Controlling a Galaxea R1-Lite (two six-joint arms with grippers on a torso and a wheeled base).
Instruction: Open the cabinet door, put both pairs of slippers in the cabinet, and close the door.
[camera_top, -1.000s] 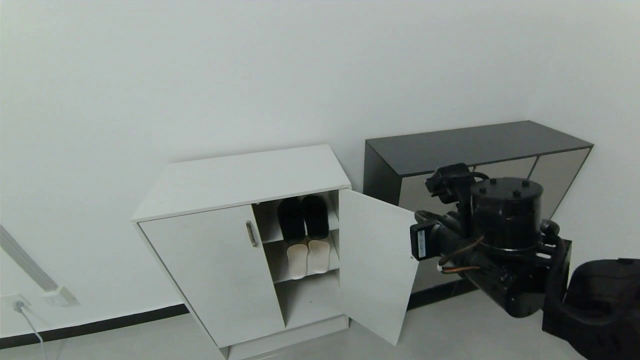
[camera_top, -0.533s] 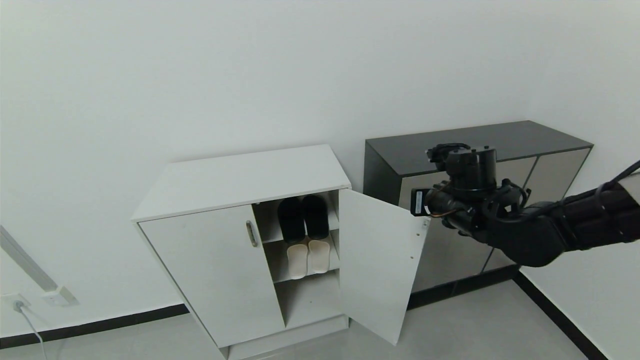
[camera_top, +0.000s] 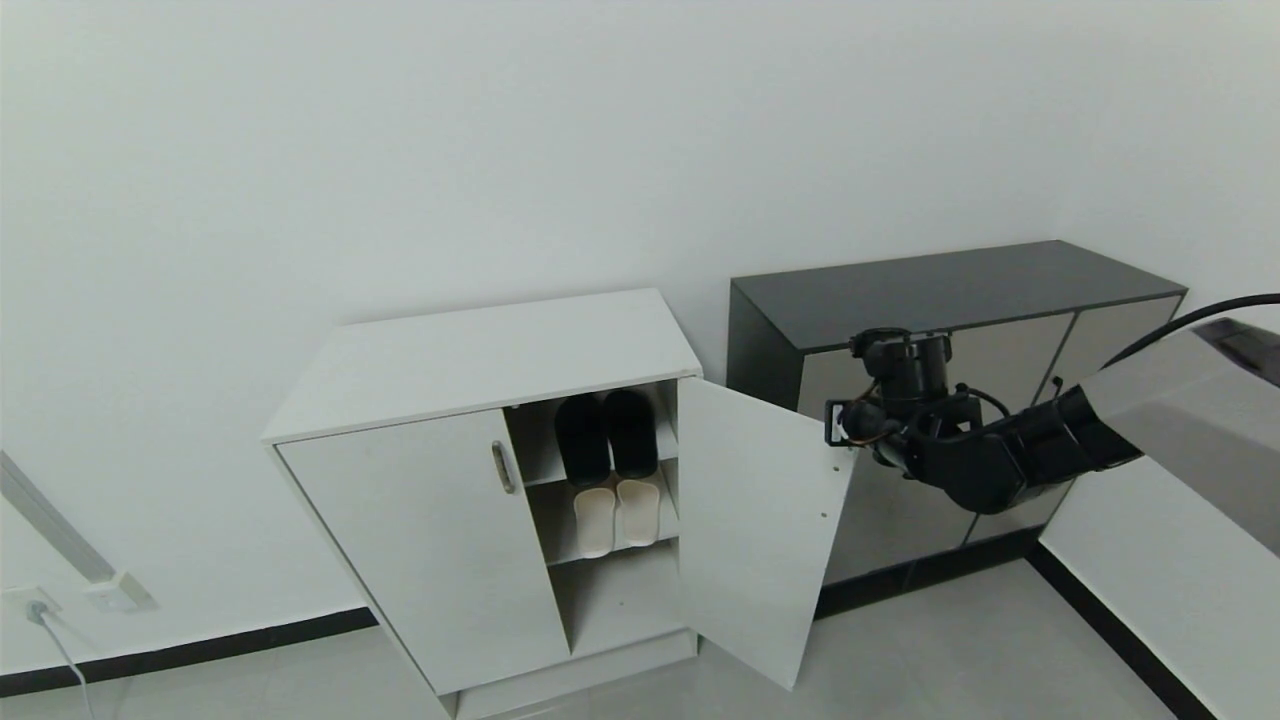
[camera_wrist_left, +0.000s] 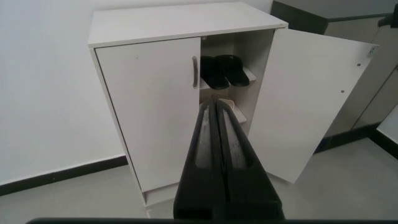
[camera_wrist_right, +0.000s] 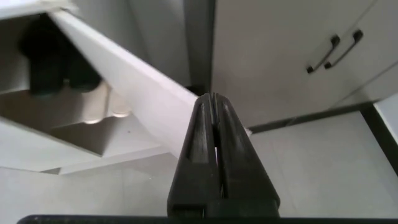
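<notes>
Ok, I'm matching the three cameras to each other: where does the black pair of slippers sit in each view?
Head view: black slippers on the upper shelf of the cabinet, above the white pair.
Left wrist view: black slippers on that shelf, beside the closed door's handle.
Right wrist view: black slippers as dark shapes on the shelf, behind the open door.
Shared landmark: the open door.

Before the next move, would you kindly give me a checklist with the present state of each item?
1. Black slippers inside the cabinet: ok.
2. White slippers inside, on the shelf below them: ok.
3. Open door closed: not ok, it stands open.
4. Other door closed: ok.
5. Right hand shut, beside the open door's free edge: ok.
6. Right hand touching that door: cannot tell.
</notes>
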